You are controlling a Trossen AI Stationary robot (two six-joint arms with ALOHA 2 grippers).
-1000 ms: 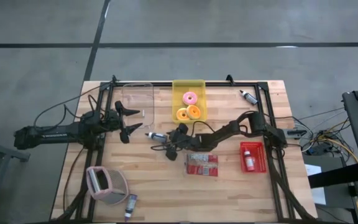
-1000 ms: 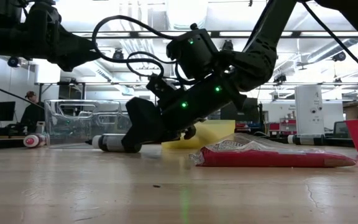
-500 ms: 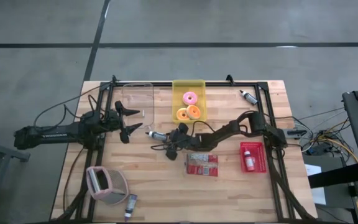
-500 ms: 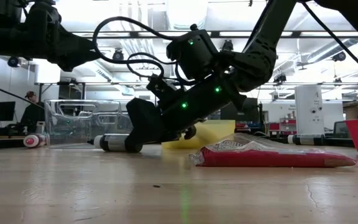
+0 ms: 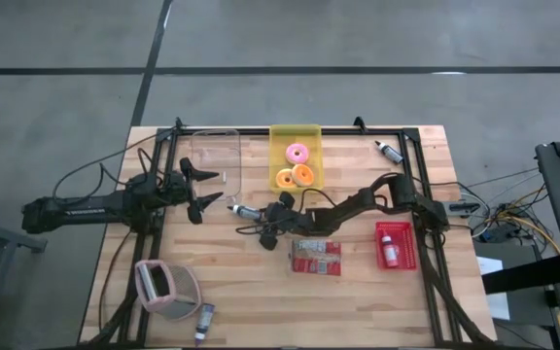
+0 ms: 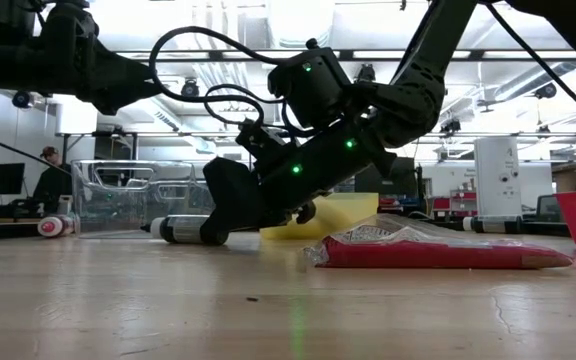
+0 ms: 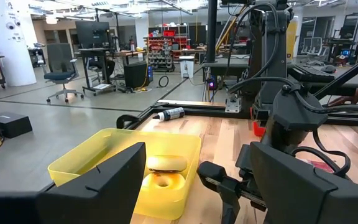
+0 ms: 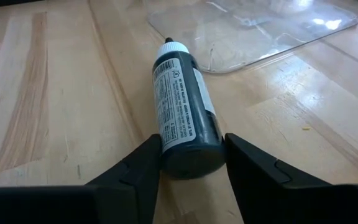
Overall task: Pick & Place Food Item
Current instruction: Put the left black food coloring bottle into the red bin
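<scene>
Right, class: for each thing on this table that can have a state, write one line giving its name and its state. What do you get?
Dark bottle: lying on its side on the table, white cap on, between the right gripper's fingers.
Right gripper: low at the table, fingers either side of the bottle's base.
Left gripper: open, holding nothing, beside the clear container.
Clear container: empty.
Yellow bin: holds three donuts.
Red basket: holds a small bottle.

Two dark, matte arms, cabled and lit

Your left arm (image 5: 86, 206) is a black tube printed with pale lettering too small to read, and loose black cables loop beside it. Your right arm (image 5: 363, 201) is black and jointed, with cables arching over its housing and small green lights glowing on its wrist (image 6: 313, 150). Each claw's fingers (image 8: 129, 177) are angular, flat-faced black plastic.
</scene>
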